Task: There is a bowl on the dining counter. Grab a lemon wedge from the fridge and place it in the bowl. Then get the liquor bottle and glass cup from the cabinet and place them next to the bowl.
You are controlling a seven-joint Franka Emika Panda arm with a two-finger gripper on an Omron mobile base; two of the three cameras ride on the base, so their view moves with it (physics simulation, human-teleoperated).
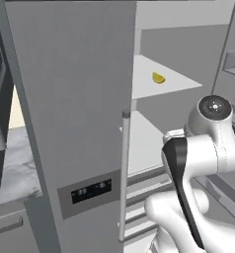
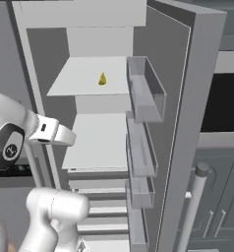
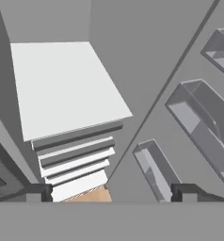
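fridge [image 2: 188, 123] open, lemon wedge [image 2: 102, 79] alone on its upper shelf [image 2: 79, 81]; jaws spread wide, empty.

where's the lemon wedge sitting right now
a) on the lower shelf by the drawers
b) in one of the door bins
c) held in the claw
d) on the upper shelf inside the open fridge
d: the lemon wedge lies on the upper shelf inside the open fridge, apart from the door bins; the claw is open and holds nothing.

upper fridge shelf [image 2: 84, 78] | lemon wedge [image 2: 102, 79] resting on it
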